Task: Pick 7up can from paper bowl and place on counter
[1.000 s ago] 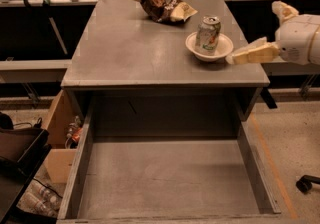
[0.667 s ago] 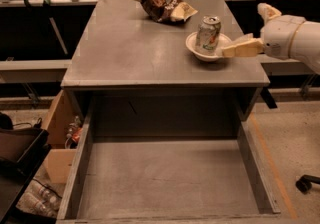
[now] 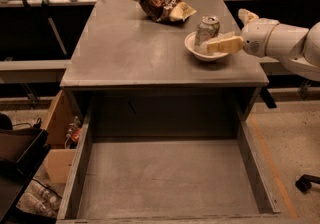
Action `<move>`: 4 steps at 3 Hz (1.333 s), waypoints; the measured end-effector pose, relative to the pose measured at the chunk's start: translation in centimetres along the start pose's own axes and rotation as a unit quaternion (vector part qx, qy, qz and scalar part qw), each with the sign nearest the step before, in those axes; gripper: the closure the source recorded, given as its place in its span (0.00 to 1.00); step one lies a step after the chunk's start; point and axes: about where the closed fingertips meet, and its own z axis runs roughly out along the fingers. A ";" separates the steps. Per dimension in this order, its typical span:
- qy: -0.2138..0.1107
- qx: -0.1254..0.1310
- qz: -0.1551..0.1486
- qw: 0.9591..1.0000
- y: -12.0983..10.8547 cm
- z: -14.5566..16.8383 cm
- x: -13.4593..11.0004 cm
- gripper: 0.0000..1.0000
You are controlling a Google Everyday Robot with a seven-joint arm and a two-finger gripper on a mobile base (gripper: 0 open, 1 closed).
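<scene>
Hovering just right of the bowl [image 3: 193,49], the gripper [image 3: 225,30] is keeping its fingers spread w/ nothing held, at can height, prob. to straddle the can [image 3: 206,29]. Can is standing upright in the bowl, rt side of the counter [image 3: 130,43].

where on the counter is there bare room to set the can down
The counter is bare across its left half and along the front strip below the snack bag. Crowded: the right side, where the paper bowl holds the 7up can and the gripper reaches in from the right.
</scene>
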 end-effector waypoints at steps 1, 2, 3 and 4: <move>-0.018 -0.009 0.047 0.999 -0.3 3.2 1.0 0.02; -0.029 -0.013 0.056 0.998 -0.3 4.7 1.0 0.23; -0.028 -0.015 0.056 0.998 -0.1 4.9 0.9 0.45; -0.029 -0.017 0.056 0.998 0.1 5.1 0.8 0.69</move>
